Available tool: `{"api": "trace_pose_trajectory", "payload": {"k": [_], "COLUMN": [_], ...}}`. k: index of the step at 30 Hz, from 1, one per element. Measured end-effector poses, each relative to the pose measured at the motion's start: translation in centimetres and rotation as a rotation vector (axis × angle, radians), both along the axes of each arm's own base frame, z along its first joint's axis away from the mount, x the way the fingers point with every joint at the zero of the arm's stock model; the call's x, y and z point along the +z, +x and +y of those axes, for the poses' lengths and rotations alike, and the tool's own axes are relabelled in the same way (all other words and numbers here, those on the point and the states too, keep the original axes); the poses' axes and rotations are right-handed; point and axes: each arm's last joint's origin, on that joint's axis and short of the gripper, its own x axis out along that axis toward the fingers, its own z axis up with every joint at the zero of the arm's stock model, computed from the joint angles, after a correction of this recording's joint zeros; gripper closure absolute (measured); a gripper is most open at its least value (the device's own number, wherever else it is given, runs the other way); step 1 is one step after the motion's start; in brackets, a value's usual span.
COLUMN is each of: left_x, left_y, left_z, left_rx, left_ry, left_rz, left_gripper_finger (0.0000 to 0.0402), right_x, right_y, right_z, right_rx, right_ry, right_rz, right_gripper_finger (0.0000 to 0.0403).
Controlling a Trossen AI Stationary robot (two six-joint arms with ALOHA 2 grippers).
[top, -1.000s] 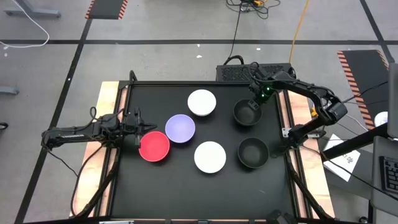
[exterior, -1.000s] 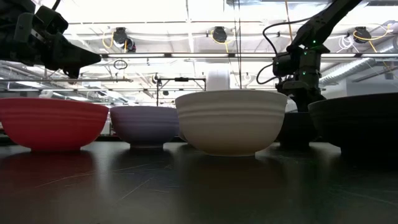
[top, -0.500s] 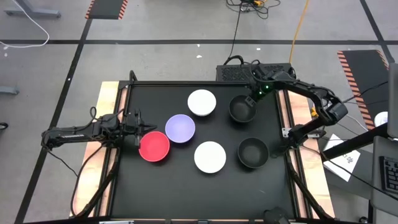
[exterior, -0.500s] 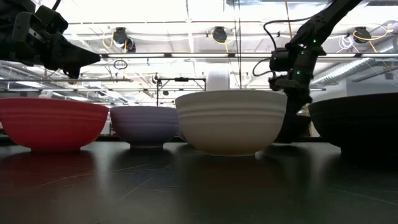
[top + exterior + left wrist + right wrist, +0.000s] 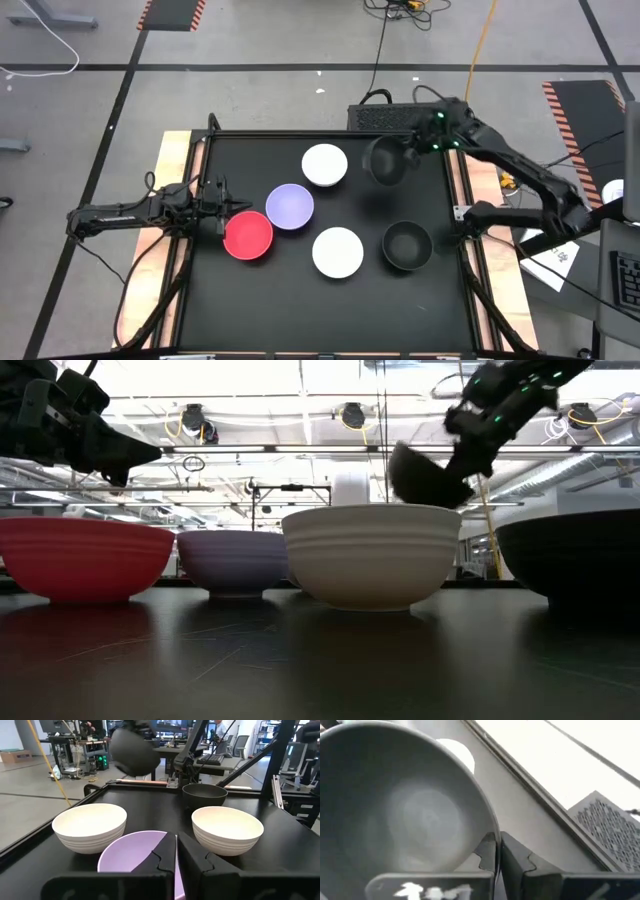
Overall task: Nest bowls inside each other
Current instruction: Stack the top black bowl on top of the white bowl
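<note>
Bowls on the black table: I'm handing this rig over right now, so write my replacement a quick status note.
Right end effector: shut on the rim of a black plastic bowl, held tilted in the air above the table's far right.
Left end effector: shut, empty, above the table's left edge beside the red plastic bowl.
On the table, all apart: lavender bowl, two white bowls, second black bowl.
Done: nothing nested yet.
Left: nest every bowl.
</note>
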Motion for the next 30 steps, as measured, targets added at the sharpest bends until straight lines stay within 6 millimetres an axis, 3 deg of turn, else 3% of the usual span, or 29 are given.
{"api": "trace_pose_trajectory", "payload": {"k": [8, 16, 30], "left_x": [0.1, 0.3, 0.3], "left_y": [0.0, 0.0, 0.0], "left_z": [0.0, 0.0, 0.0], "left_rx": [0.001, 0.002, 0.004], "left_ry": [-0.004, -0.01, -0.04], "left_rz": [-0.008, -0.031, -0.032], "left_gripper_finger": [0.0386, 0.0397, 0.0382], "right_x": [0.5, 0.3, -4.7], "right_y": [-2.9, -3.3, -1.5], "right_z": [4.8, 6.8, 8.4], "right_rx": [0.02, 0.103, 0.232], "right_ry": [-0.133, -0.188, -0.184], "right_rz": [-0.183, -0.32, -0.493], "right_gripper_finger": [0.0402, 0.0402, 0.0403]}}
